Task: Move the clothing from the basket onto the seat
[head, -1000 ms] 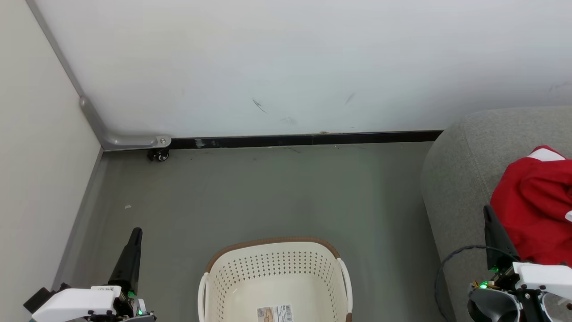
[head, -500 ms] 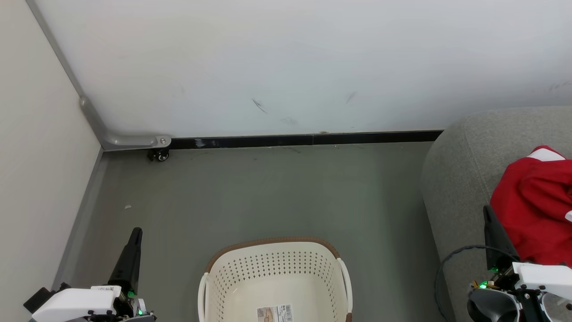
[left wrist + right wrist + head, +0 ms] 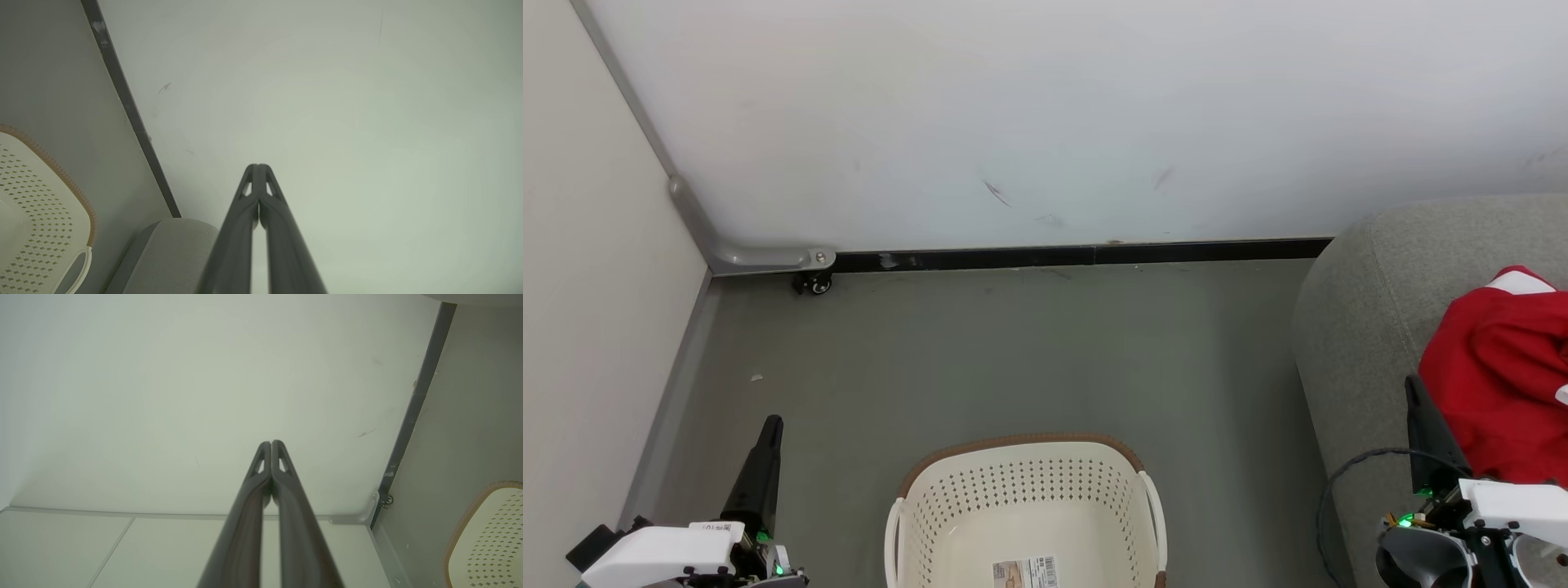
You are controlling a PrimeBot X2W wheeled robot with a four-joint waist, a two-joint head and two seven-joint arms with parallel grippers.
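Red soft jersey clothing (image 3: 1499, 384) with white trim lies heaped on big grey fabric cushion seat (image 3: 1364, 327), 3 o'clock in head view. Cream perforated plastic basket (image 3: 1021, 482), brown woven rim, sits on grey floor (image 3: 1013, 351) at 6 o'clock. At 7 o'clock, left gripper (image 3: 772, 425) has fingers pressed together, nothing between. At 4 o'clock, right gripper (image 3: 1411, 384) is just beside clothing, fingers likewise pressed together.

Place: staged home corner inside a lab | Signs: bare white partition panels (image 3: 1045, 122) on a caster (image 3: 814, 283), grey floor (image 3: 1013, 351), grey sofa seat (image 3: 1356, 327), laundry basket (image 3: 1029, 482)
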